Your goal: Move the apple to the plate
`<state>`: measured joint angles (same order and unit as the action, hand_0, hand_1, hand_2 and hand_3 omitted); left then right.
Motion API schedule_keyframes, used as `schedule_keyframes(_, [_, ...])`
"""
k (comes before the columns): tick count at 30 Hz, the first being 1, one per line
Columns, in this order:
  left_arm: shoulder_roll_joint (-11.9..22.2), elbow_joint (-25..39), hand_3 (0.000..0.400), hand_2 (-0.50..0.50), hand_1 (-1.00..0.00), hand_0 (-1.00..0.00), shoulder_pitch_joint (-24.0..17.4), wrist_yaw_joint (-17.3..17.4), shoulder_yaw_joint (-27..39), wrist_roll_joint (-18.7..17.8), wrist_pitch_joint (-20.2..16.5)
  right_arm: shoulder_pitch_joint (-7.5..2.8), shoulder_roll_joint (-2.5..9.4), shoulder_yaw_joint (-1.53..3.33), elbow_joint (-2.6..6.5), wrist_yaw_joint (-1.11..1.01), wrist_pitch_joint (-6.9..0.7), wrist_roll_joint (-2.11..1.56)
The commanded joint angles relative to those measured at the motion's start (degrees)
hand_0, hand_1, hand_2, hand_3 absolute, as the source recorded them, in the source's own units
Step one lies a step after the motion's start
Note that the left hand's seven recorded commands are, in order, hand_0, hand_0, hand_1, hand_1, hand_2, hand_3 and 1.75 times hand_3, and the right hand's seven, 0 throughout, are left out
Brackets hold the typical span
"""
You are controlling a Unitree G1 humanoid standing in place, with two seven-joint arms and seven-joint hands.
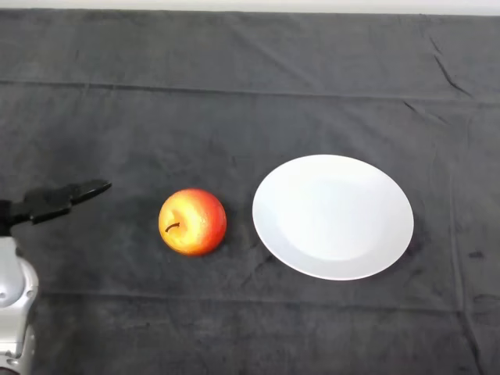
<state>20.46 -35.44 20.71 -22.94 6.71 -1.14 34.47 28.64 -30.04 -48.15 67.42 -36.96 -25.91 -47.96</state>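
- My left hand (66,198) sits at the view's left edge, fingers straight and holding nothing, pointing toward the apple (192,221).
- The apple rests on the dark cloth (234,94), just beside the white plate (333,216), stem facing me.
- I judge it firm, smooth and apt to roll, so I'd grasp across its widest middle.

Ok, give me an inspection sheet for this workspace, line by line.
Surface: table under a dark grey cloth, creased in places.
Job's things: red-yellow apple on the cloth, stem facing the camera, left of the white plate and apart from it; the plate holds nothing.
Clutter: nothing seen.
Hand: left hand at the left edge, fingers straight and pointing toward the apple, apart from it, holding nothing.
Cables: nothing seen.
Surroundings: pale strip beyond the cloth's far edge.
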Motion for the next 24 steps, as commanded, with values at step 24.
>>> schedule_keyframes(24, [3.29,12.84,0.000,0.00,0.00,0.00,-7.41,7.27,-12.58,7.19,-7.52,0.20,-1.30,-1.04,0.00,-0.12,-0.09,0.64])
